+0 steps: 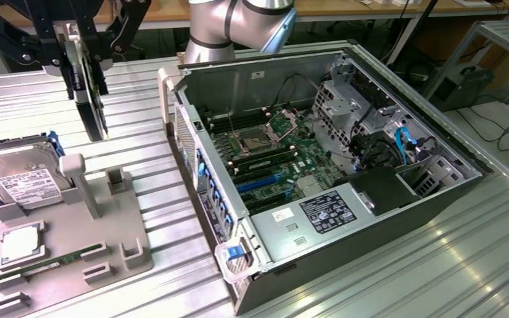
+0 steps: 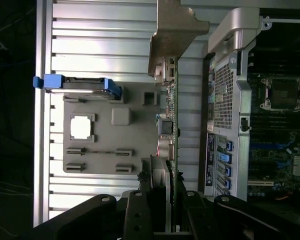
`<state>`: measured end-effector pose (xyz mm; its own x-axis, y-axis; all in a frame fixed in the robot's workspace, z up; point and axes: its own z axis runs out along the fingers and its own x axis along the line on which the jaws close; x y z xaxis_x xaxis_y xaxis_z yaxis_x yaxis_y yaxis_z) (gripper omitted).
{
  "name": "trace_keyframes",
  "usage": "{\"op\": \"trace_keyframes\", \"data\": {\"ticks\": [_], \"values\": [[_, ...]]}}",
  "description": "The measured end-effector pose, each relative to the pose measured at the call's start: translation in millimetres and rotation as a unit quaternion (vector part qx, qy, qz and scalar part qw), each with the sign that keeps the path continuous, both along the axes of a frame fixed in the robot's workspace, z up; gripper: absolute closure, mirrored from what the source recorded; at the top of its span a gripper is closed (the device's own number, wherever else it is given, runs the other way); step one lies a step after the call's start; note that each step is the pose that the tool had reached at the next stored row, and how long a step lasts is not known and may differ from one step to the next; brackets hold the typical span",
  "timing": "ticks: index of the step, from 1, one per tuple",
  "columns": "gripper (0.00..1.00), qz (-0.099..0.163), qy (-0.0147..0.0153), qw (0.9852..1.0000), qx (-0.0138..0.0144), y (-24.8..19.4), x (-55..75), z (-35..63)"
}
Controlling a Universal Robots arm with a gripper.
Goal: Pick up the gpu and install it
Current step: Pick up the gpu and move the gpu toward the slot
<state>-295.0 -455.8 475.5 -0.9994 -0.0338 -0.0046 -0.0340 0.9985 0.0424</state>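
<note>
The gpu point(image 1: 89, 99) hangs edge-on above the slatted table at the exterior view's upper left, a thin dark card pointing down. My gripper point(image 1: 82, 53) is shut on its upper end. In the wrist view the gpu point(image 2: 168, 125) runs away from my gripper point(image 2: 162, 192), with its green edge and its metal end bracket point(image 2: 175, 35) at the far end. It is lifted off the grey holder point(image 1: 104, 252) and hangs beside the open computer case point(image 1: 325, 252), outside its wall. The motherboard point(image 1: 268, 156) lies exposed inside, with blue slots point(image 1: 262, 182).
The grey holder point(image 2: 135, 117) carries a hard drive point(image 1: 20, 179) in a blue frame, a silver CPU point(image 1: 20, 242) and a RAM stick point(image 1: 53, 263). Upright posts point(image 1: 76, 179) rise from the holder. The case wall point(image 2: 225, 100) stands close beside the card. The robot arm point(image 1: 236, 26) is behind the case.
</note>
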Motion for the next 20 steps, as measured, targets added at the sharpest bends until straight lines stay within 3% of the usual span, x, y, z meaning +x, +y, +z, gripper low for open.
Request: {"op": "trace_keyframes", "data": {"ticks": [20], "values": [[0.72, 0.0, -0.0001, 1.0, -0.0008, 0.0, 7.7, -1.3]]}}
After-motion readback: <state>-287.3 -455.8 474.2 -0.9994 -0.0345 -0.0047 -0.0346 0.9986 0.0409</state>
